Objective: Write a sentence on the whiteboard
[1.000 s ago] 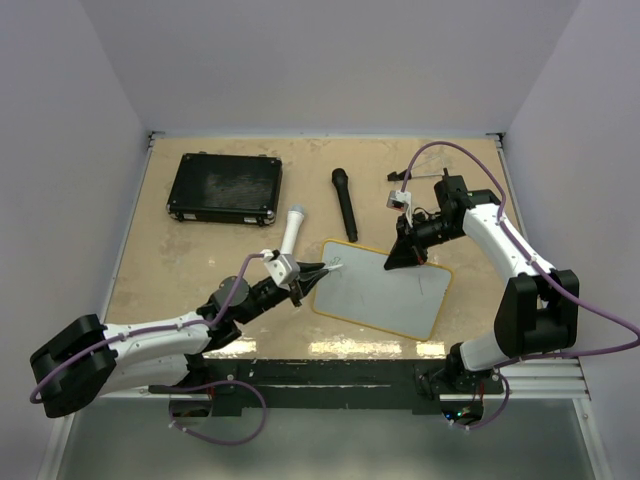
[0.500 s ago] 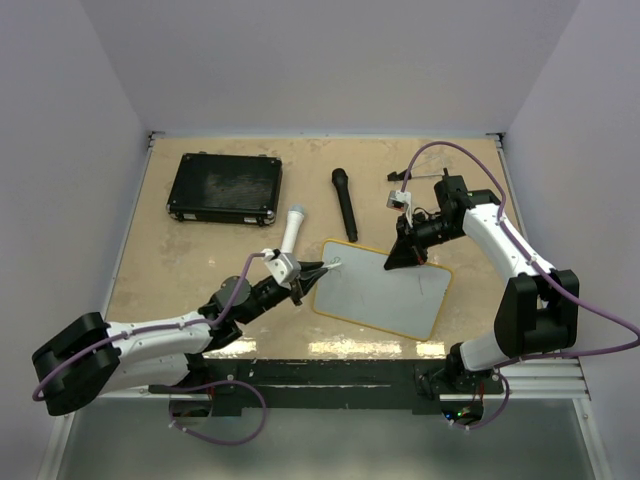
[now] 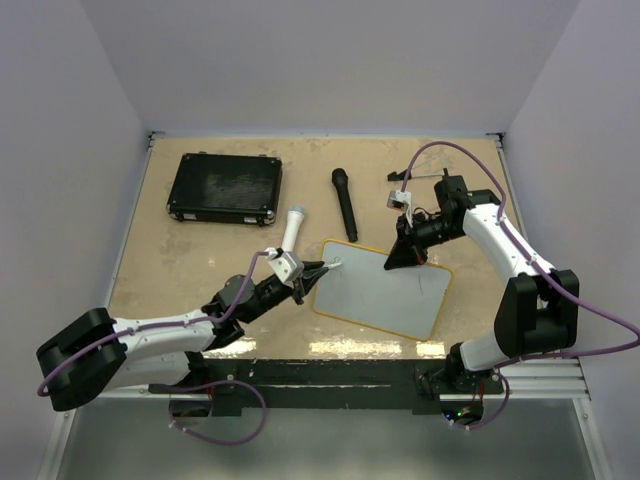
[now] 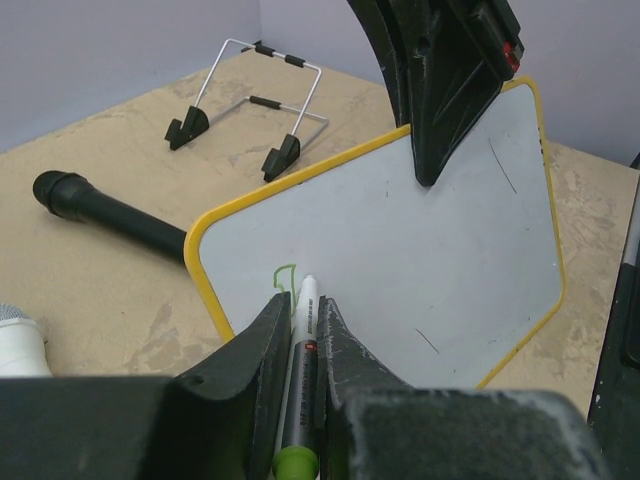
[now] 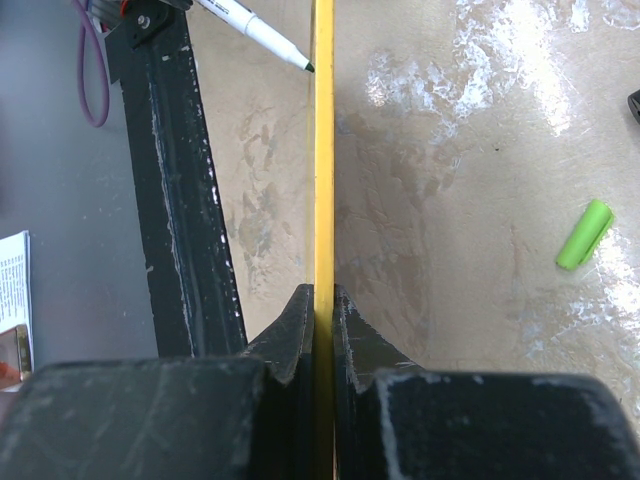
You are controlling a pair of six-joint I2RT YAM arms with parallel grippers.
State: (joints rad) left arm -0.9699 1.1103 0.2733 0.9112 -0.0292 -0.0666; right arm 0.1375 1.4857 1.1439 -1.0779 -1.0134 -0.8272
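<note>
Two grippers work on one whiteboard [image 3: 385, 295], a flat white rectangle with rounded corners and a thin yellow rim, held up above the front middle of the sandy, mottled table [image 3: 200, 260]. The left gripper [image 4: 300, 300] is clamped on a slim marker [image 4: 303, 340] with a white barrel and a green end, held lengthwise between its matte black fingers. The marker tip sits at the whiteboard's left corner beside a thin green stroke [image 4: 283, 270], a small hooked outline. Whether the tip touches the surface I cannot tell. A few faint dark lines cross the white face.

The right gripper [image 5: 322, 300] pinches the whiteboard's far edge, its scuffed black jaws closed on the yellow rim, which the right wrist view shows edge-on.

Beyond the whiteboard lie a black cylindrical microphone [image 3: 345, 205], a white one with a mesh head [image 3: 293, 228], a bent-wire stand [image 4: 250, 100] with black feet, and a black rectangular case [image 3: 225, 187]. A small green cap [image 5: 583, 234] lies on the table, apart from the whiteboard.
</note>
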